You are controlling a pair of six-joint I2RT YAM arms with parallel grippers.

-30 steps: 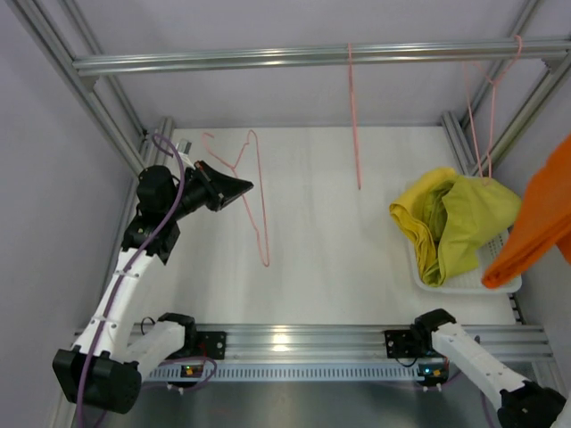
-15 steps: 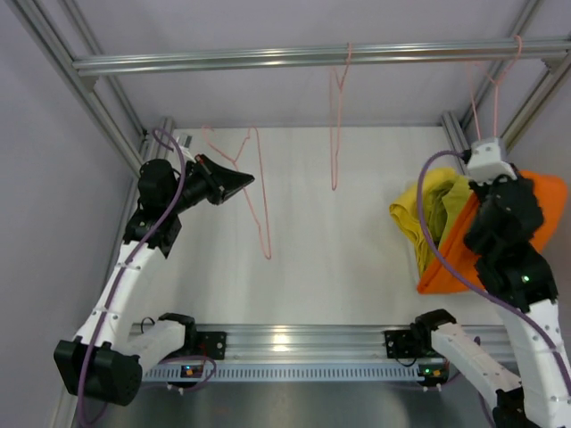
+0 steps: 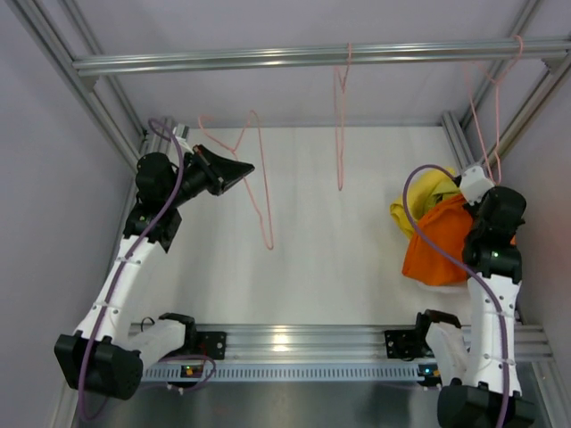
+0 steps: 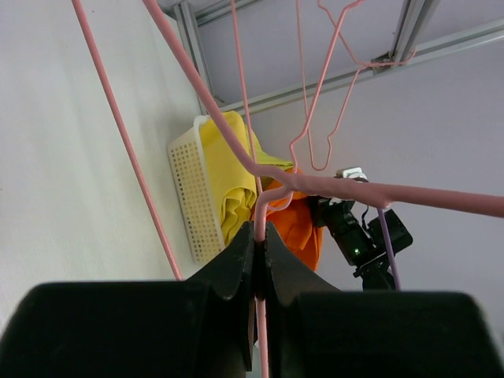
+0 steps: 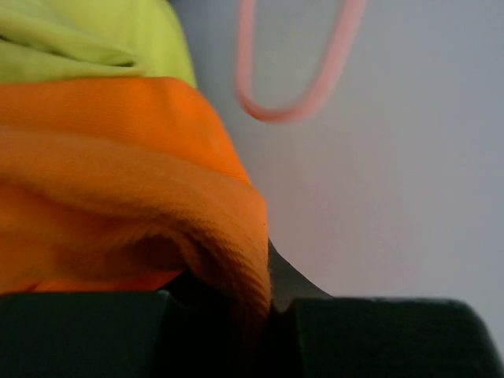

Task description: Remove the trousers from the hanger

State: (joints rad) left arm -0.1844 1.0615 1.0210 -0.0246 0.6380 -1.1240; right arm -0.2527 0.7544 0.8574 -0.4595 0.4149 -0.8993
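Top external, pink hanger [image 3: 266, 218] clamped left, orange trousers [image 3: 437, 245] atop yellow trousers [image 3: 426, 191]

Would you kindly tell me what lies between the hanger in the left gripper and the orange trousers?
In the top view, only another pink hanger hanging from the rail, over bare white table.

The orange trousers [image 3: 435, 248] lie crumpled at 3 o'clock on the table [image 3: 339, 267], on top of the heap, one fold pinched in the right gripper [image 5: 268, 303]. The yellow trousers [image 3: 426, 191] bulge out from under them toward 11 o'clock, inside a white basket [image 4: 191, 185]. The yellow-green trousers [image 5: 87, 35] press against the orange cloth.
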